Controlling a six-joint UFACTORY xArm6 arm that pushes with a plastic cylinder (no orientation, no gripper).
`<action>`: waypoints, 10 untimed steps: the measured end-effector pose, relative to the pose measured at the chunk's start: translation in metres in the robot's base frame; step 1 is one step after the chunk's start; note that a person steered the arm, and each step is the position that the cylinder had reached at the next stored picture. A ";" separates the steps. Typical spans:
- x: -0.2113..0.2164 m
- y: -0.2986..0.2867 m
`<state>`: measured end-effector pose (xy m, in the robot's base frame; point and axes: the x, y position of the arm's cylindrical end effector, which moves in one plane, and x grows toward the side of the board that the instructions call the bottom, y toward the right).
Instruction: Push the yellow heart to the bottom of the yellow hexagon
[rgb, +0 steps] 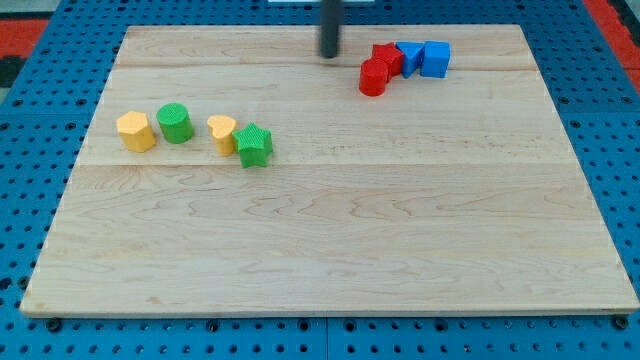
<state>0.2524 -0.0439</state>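
Observation:
The yellow heart (222, 132) lies at the view's left-centre, touching a green star (255, 145) on its right. The yellow hexagon (136, 131) lies farther to the view's left, with a green cylinder (175, 123) between it and the heart. My tip (329, 54) is near the view's top centre, well above and to the right of the heart, touching no block.
A red cylinder (373, 77), a red block (387, 59), a blue block (409, 57) and a blue cube (435, 59) cluster at the view's top right, just right of my tip. The wooden board (330, 250) sits on a blue pegboard.

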 end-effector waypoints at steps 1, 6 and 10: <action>0.099 -0.035; 0.179 -0.131; 0.198 -0.161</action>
<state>0.4506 -0.2051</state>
